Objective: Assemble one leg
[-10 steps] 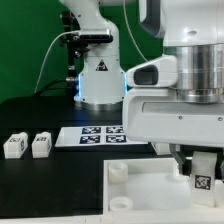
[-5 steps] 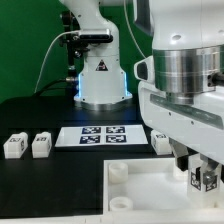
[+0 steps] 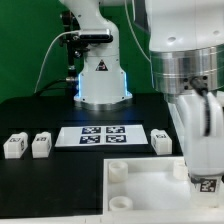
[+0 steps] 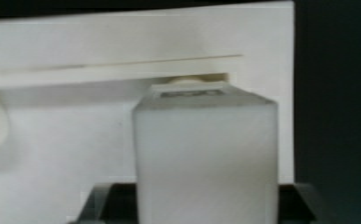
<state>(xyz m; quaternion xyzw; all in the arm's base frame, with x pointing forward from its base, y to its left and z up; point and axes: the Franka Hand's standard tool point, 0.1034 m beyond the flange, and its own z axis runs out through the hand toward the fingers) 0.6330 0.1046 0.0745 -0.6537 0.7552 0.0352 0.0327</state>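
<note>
Step in hand: seating one leg (image 3: 206, 182) into a corner socket of the white panel (image 3: 140, 185), as far as I can judge.
End effector: the end effector (image 3: 204, 172) hangs low over the panel's right edge in the exterior view; its fingers sit closed against the sides of the leg, so it has that leg in its grasp.
Leg position: upright, tag end facing the exterior camera, right at the panel's right edge; whether its lower end is in a socket yet I cannot tell.
Wrist view: the leg (image 4: 203, 155) fills the middle as a pale post, with the panel (image 4: 88, 60) behind it; the finger pads are dark and barely visible at the frame edge.
Other legs: two (image 3: 14, 146) (image 3: 41, 145) stand together on the counter (image 3: 40, 110) at the exterior view's left, and one (image 3: 161, 141) just right of the marker board (image 3: 100, 136).
Done: one leg picked up and carried to the panel.
Left: seating and twisting it home, then letting go.
</note>
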